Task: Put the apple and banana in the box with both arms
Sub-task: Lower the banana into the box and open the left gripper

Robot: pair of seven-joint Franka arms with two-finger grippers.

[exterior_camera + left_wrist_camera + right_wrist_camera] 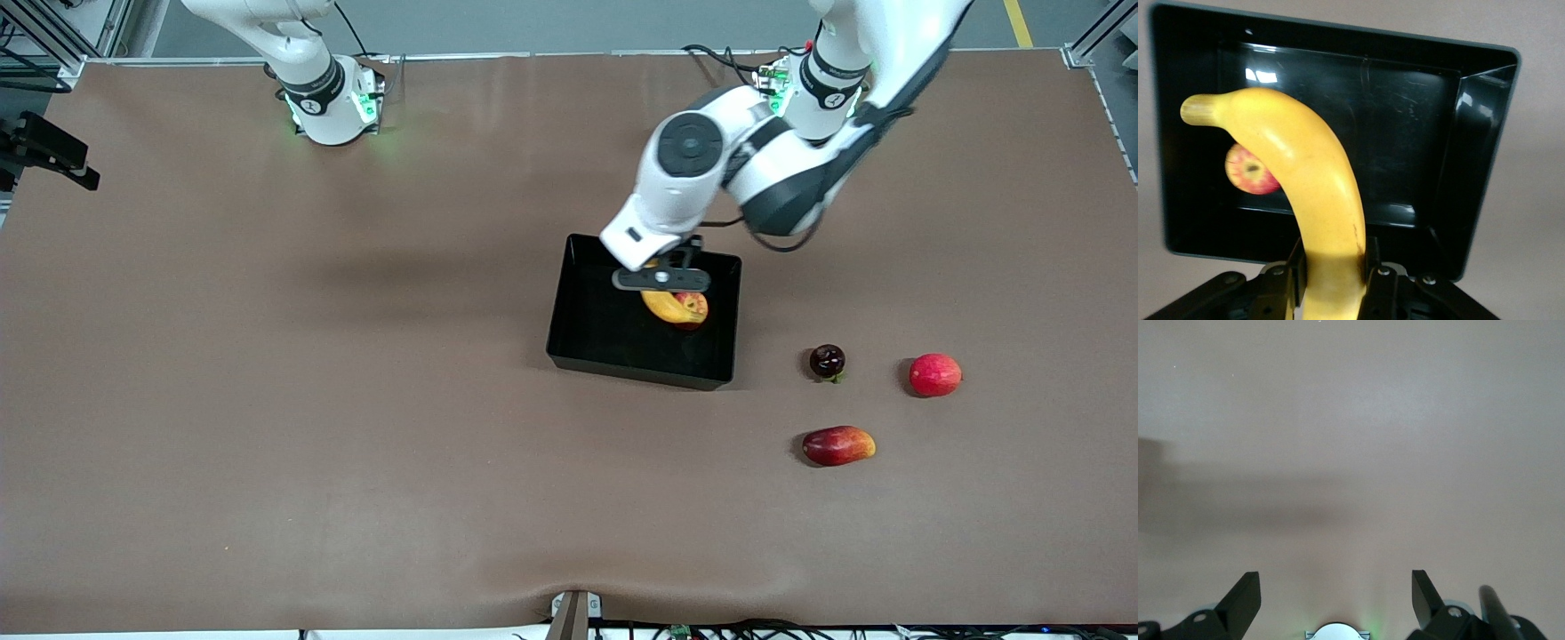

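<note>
The left gripper [1331, 280] hangs over the black box [578, 342] near the worktop's middle, clenched on the banana [1311, 193]. The apple [1250, 170] already lies inside; only the release seems left. The right gripper [1336, 597], fingers apart, waits above bare tabletop.

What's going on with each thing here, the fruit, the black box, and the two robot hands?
banana: gripped by the left hand, held over the box
apple: lying in the box
box: open, on the table
right hand: open, holding nothing, over bare table
other three fruits: loose on the table beside the box
</note>
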